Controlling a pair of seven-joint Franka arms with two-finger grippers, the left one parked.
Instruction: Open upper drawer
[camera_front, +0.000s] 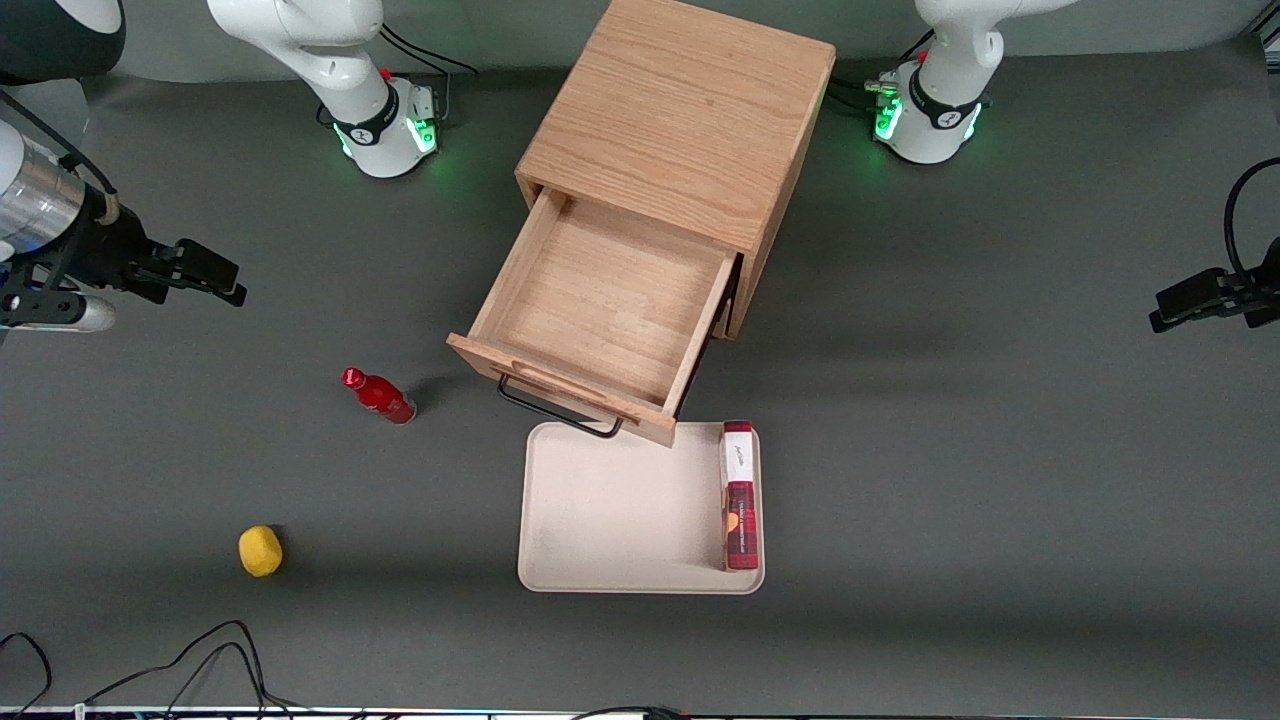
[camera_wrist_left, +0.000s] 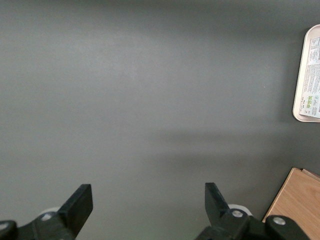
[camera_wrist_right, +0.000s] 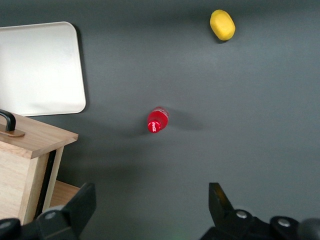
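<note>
Positions are given relative to the wooden cabinet.

The yellow lemon-shaped object lies nearest the front camera, well apart from the cabinet, toward the working arm's end of the table.

The beige tray lies in front of the cabinet. It holds 1 red and white box, which lies lengthwise along the tray's edge toward the parked arm's end.

The red bottle stands near the cabinet, toward the working arm's end, farther from the camera than the tray.

The upper drawer is pulled out of the cabinet. Its compartment contains nothing. Its front panel, with a black wire handle, overhangs the tray's rim.

The gripper is well apart from the cabinet, toward the working arm's end, above the table. Its fingers are spread apart and grasp nothing.
</note>
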